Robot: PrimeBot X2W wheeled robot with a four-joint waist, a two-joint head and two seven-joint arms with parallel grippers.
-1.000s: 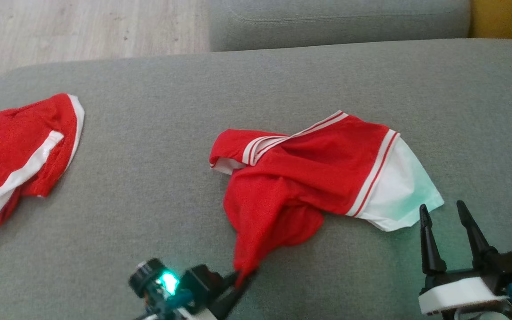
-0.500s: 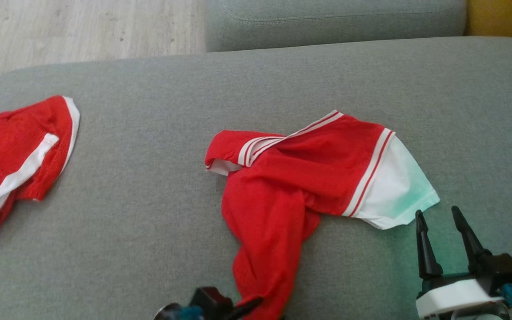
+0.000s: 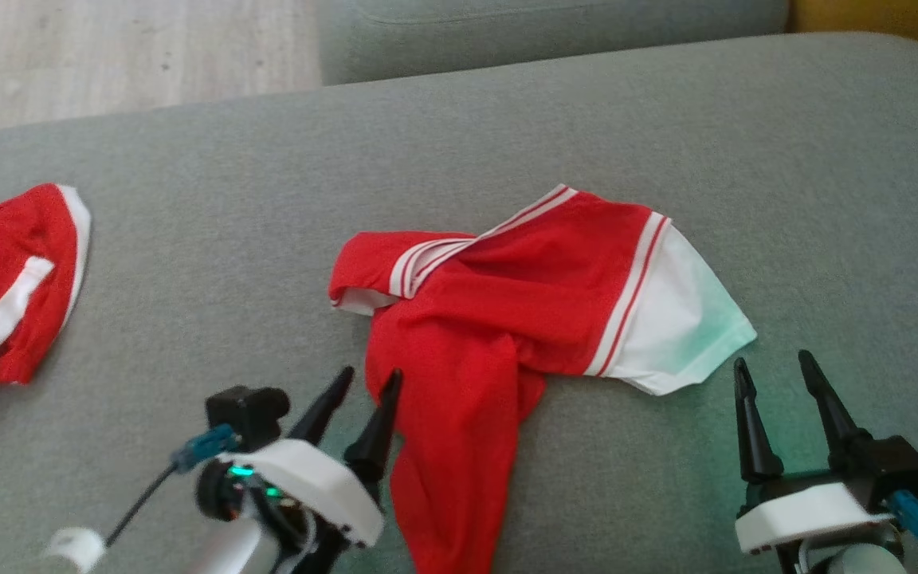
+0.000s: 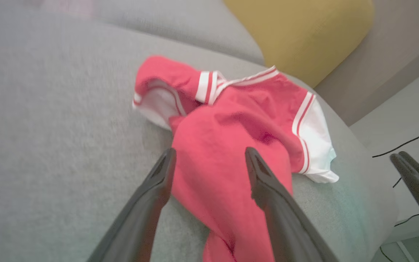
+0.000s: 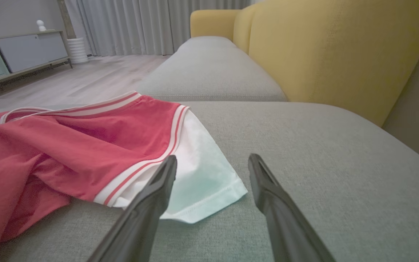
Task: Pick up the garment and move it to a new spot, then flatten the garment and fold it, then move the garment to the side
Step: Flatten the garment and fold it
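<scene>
The garment [image 3: 499,319] is a red shirt with white-and-red striped trim and a white sleeve, lying crumpled mid-cushion. A long red strip of it trails toward the near edge. My left gripper [image 3: 370,373] is open just left of that strip, its right finger at the cloth's edge, holding nothing. In the left wrist view the gripper [image 4: 210,151] has its fingers spread over the red cloth [image 4: 227,120]. My right gripper [image 3: 772,360] is open just in front of the white sleeve corner. In the right wrist view the gripper [image 5: 212,157] points at that sleeve [image 5: 198,174].
A second red-and-white garment [image 3: 5,279] lies at the cushion's left edge. The grey sofa seat [image 3: 666,135] stretches behind and to the right. A yellow backrest [image 5: 340,54] rises along the right side. Wooden floor [image 3: 108,56] lies beyond the far-left edge.
My left gripper has opened and let go of the garment's lower end, which now lies on the cushion, and has moved beside it. The head camera has shifted. The right gripper stays open.
</scene>
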